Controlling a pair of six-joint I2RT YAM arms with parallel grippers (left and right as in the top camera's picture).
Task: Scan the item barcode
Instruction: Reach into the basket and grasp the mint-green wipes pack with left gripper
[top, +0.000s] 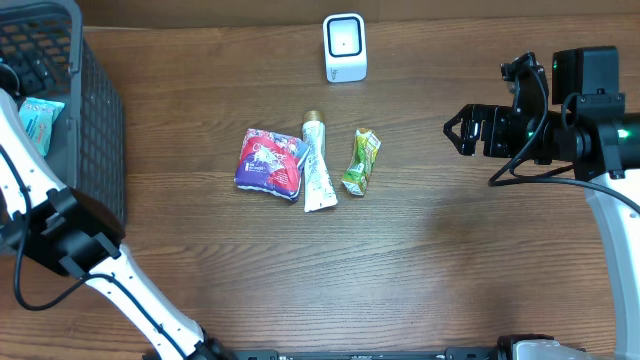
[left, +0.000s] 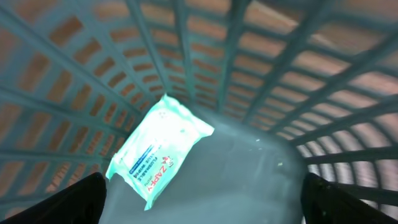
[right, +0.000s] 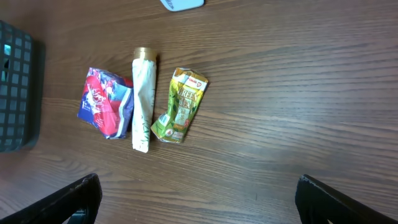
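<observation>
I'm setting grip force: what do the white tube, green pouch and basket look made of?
White tube: probably soft plastic laminate, matte, flattened toward its tail; gold-coloured cap looks shiny. Green pouch: thin glossy printed film, creased and twisted. Basket: seemingly rigid dark plastic, moulded as an open grid.

A red packet (top: 270, 163), white tube (top: 318, 165) and green pouch (top: 362, 161) are laid mid-tabletop (top: 450, 260); a scanner (top: 345, 47) is set by the far edge, a basket (top: 100, 120) at the far left corner.

White arm links (top: 25, 165), black joints (top: 70, 235), black right claw (top: 455, 130), looping black cable (top: 495, 181), green lights (top: 541, 68)
</observation>
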